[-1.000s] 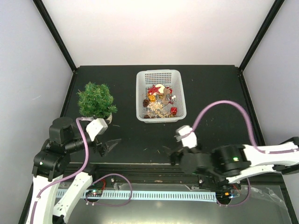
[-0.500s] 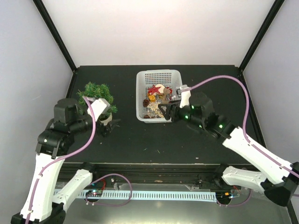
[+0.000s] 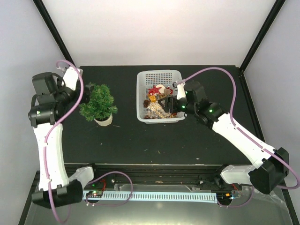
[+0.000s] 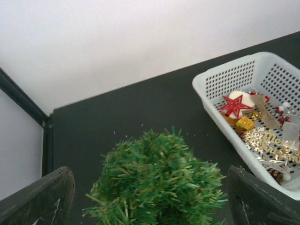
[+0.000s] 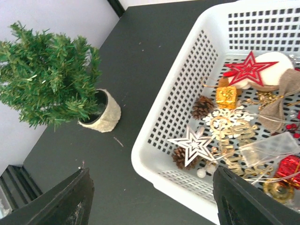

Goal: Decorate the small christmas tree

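Note:
The small christmas tree [image 3: 97, 101] stands bare in its pale round base [image 3: 103, 121] at the left of the table. My left gripper [image 3: 86, 95] is open and empty, just left of and above the tree. In the left wrist view the tree [image 4: 157, 185] sits between my spread fingers [image 4: 40, 197]. My right gripper [image 3: 167, 101] is open and empty over the near part of the white basket [image 3: 145, 77]. The right wrist view shows the tree [image 5: 49, 77], the basket [image 5: 178, 96], a red star [image 5: 248, 68], a white star [image 5: 193, 145], a gold gift box [image 5: 226, 96] and pine cones [image 5: 202, 107].
The basket also holds a burlap bow [image 5: 281, 98], a gold lettered ornament [image 5: 236, 140] and a red gift box [image 5: 288, 168]. The black table [image 3: 131, 136] is bounded by white walls and black corner posts [image 3: 56, 35]. The arm bases sit at the near edge.
The left arm has risen from the near edge and swung to the back left, beside the tree. The right arm has reached forward from the near edge to over the basket.

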`<act>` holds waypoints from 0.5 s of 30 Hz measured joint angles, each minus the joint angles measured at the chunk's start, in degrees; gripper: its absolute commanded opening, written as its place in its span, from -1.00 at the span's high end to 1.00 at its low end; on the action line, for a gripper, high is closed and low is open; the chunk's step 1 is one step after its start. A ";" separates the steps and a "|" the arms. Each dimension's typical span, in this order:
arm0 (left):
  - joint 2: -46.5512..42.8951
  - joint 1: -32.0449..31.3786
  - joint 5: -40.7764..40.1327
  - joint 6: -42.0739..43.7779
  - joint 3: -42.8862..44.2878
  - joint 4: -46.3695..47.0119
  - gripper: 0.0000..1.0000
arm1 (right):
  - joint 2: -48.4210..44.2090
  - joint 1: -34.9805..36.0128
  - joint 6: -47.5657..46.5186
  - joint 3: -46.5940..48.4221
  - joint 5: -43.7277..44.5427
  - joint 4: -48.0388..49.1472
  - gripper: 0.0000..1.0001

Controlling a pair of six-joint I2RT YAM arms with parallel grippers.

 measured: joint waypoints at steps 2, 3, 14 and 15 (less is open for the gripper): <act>2.67 3.17 1.81 0.44 0.11 0.35 -0.67 | 0.00 -1.33 -0.26 -0.02 -0.44 0.02 -0.42; 4.02 4.26 2.80 0.83 0.09 0.35 -0.64 | 0.00 -2.10 -0.42 -0.09 -0.90 0.13 -0.42; 6.95 8.04 15.82 9.66 -4.72 1.01 -0.41 | 0.02 -5.14 -0.57 -3.63 -3.80 1.49 -0.44; 7.39 9.35 17.40 10.56 -4.72 1.01 -0.41 | 0.02 -5.25 -0.57 -3.89 -4.04 1.62 -0.44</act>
